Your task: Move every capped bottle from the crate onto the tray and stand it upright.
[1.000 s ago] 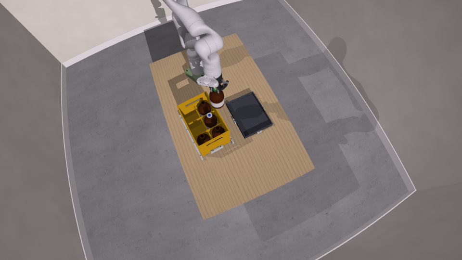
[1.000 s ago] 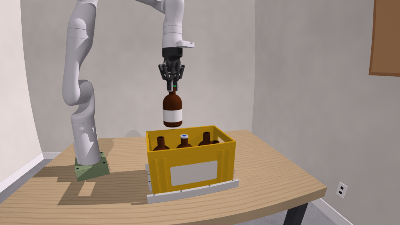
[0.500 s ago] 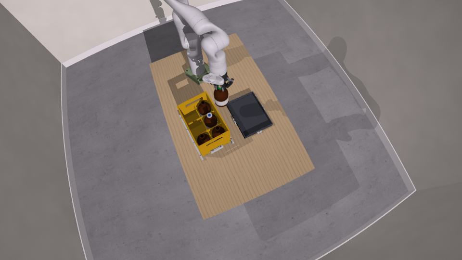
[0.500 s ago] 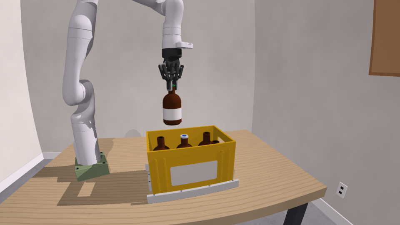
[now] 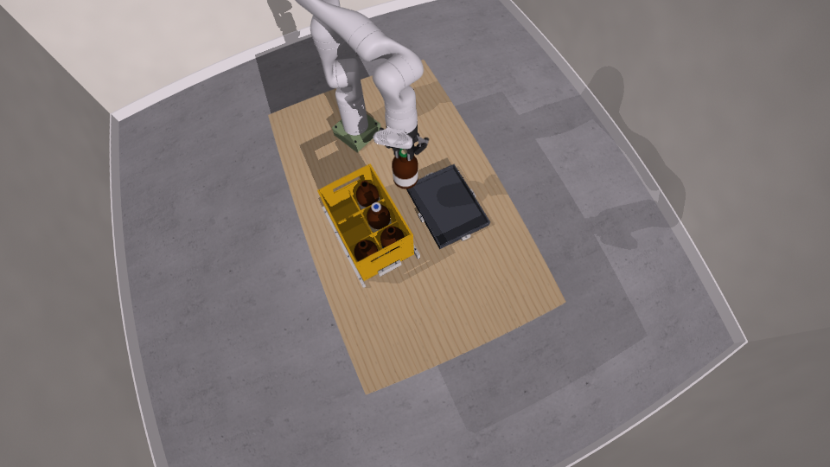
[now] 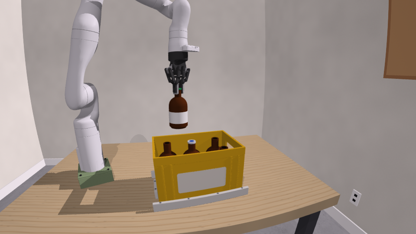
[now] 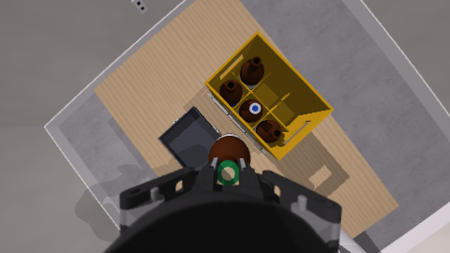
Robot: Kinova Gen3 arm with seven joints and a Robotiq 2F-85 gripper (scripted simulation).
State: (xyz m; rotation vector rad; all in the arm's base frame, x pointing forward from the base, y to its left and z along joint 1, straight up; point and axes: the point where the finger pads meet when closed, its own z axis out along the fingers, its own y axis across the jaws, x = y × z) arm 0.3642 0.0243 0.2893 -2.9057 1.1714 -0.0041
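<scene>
Right, nearest the wrist camera the black two-finger gripper (image 7: pixel 228 172) has its fingers (image 6: pixel 175 86) clamped on the neck of a green-capped brown glass bottle with a white label band (image 6: pixel 177 112). It hangs upright in the air, well above the rectangular yellow plastic crate with inner dividers (image 6: pixel 200 171). From the top view the bottle sits between the crate and the flat dark rectangular tray (image 5: pixel 450 206), at the tray's corner nearest the crate. Inside the crate stand four brown bottles: one with a blue-and-white cap (image 5: pixel 376 207) in the middle row, and three open-necked ones (image 5: pixel 365 192) in other compartments. Crate and tray rest side by side on the pale wooden slatted desk (image 5: pixel 441 313).
</scene>
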